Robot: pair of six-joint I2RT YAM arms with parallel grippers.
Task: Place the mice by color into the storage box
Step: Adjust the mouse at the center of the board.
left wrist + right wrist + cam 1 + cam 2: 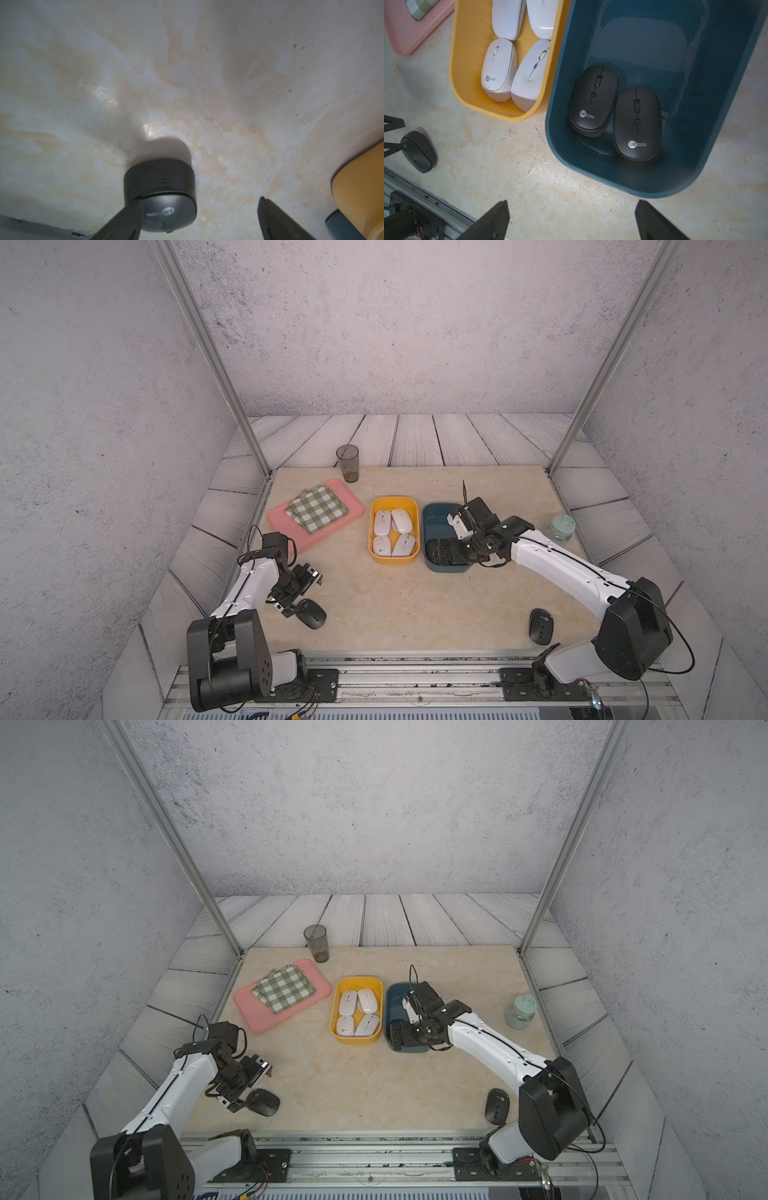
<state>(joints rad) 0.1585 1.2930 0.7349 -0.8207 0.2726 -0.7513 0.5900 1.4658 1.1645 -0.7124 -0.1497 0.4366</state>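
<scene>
L jaws apart beside blk mouse (311,612) on worktop (395,605), well apart from blue box (434,522); R jaws apart over that box, 2 blk mice (593,99) inside

- Mustard-yellow box (392,559), holding four glossy white mice (382,521).
- Dark teal box (446,568) just beside the yellow box, with two matte black mice (593,99).
- Pink tray (353,510), green-and-white checked cloth (316,507).
- Cream desk (395,605), tan marble veining.
</scene>
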